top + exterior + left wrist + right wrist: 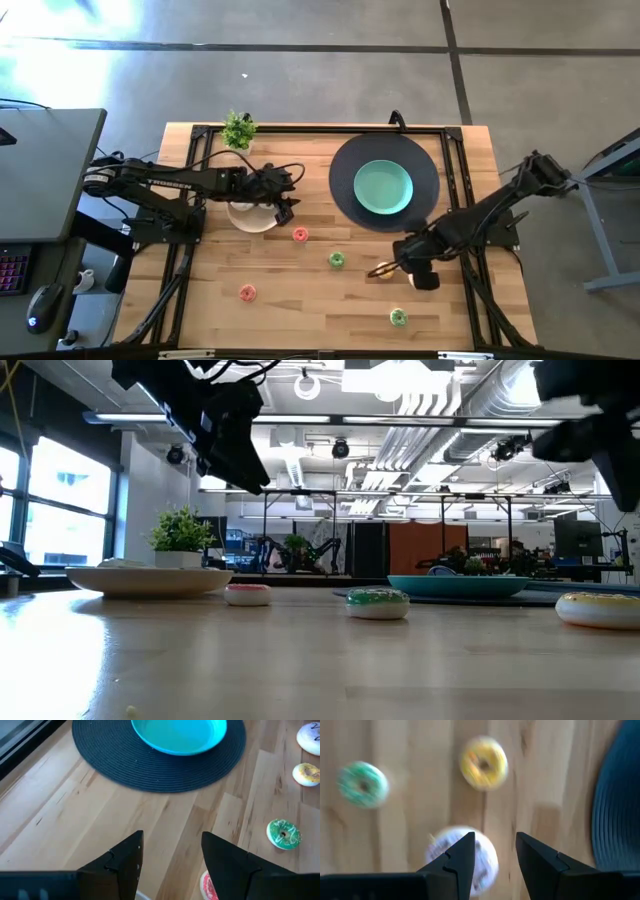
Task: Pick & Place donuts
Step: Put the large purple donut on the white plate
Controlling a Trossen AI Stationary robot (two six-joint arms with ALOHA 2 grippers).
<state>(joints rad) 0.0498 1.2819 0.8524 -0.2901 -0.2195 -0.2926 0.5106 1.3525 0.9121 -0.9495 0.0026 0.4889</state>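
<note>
My left gripper (285, 211) is open and hangs above the table at the right rim of the beige plate (250, 216). Its wrist view shows the open fingers (172, 865) over bare wood, with a red donut (207, 886) half hidden behind one finger. My right gripper (402, 260) is open too, hovering near the mat's near edge. In its wrist view the fingers (495, 855) stand over a white donut (462, 857), with a yellow donut (483, 762) and a green donut (362, 784) beyond. More donuts lie flat on the wood: red (300, 235), green (337, 260), pink (247, 293), green (398, 317).
A teal plate (383, 188) sits on a round dark mat (345, 195) at the table's far right. A small potted plant (238, 129) stands at the far edge. A dark frame (300, 131) runs round the table top. Bare wood lies between the scattered donuts.
</note>
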